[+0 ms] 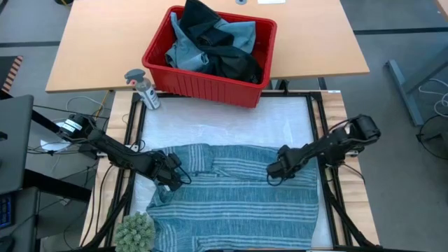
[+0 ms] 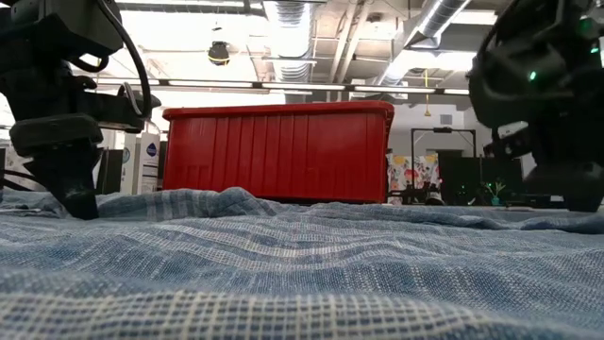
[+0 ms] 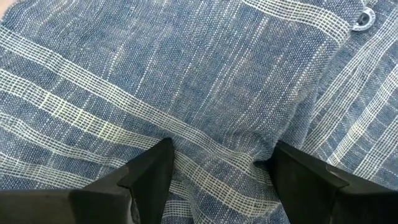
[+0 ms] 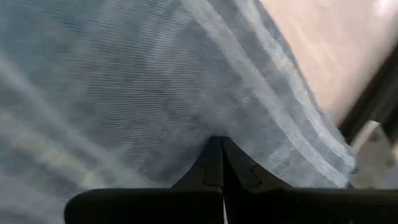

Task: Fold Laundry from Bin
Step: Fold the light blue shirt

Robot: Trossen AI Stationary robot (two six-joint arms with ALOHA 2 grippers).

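Lying spread flat on the white-padded bench [image 1: 231, 119] is a grey-blue woven cloth garment with pale stripes [image 1: 238, 196], covering most of the near half of the work surface. Its upper edge is bunched into soft folds between the two arms.

The left claw [image 1: 176, 176] rests on the garment's upper left part, fingers spread wide with the tips pressed down onto the fabric; in the left wrist view the two dark fingers [image 3: 152, 174] stand well apart with striped cloth lying between them, and a small pale button [image 3: 363, 20] shows on the fabric farther off. Nothing is pinched between them.

The right claw [image 1: 274, 171] sits at the garment's upper right part, its fingers [image 4: 214, 165] closed tight together, with striped cloth right against the tips; whether any fabric is caught between them cannot be told.

Behind the garment stands the red rectangular plastic bin [image 1: 203, 84], holding a heap of light blue and black cloth [image 1: 213, 45]. Just beside the bin's left corner stands a grey spray bottle [image 1: 142, 87]. A green spiky ball [image 1: 135, 231] sits at the garment's near left corner.
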